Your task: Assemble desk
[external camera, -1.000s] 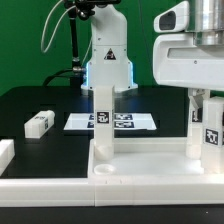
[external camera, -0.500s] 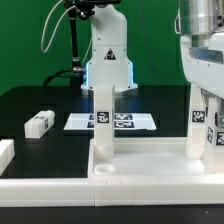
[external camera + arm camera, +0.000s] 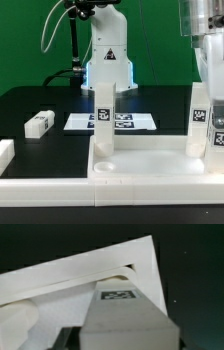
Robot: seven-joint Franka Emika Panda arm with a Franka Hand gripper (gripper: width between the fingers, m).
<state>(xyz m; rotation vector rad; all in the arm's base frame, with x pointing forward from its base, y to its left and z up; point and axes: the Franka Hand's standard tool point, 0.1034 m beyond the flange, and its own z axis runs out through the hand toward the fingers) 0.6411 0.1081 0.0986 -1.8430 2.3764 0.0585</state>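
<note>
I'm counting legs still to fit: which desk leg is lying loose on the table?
The leg at the exterior view's left, flat on the black table; the other three stand upright in the tabletop.

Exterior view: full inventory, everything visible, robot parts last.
Tabletop: 1, white, rimmed, foreground.
Upright legs: 3, white, tagged; one at the tabletop's corner on the exterior view's left, two on its right, one of them under the end effector.
Loose leg: 1, white, lying on the black table.
White block: 1, at the exterior view's left edge.
Marker board: 1, white, flat, behind.
Robot base: 1, white, rear.
End effector: 1, white, over a right leg; grip unclear.
</note>
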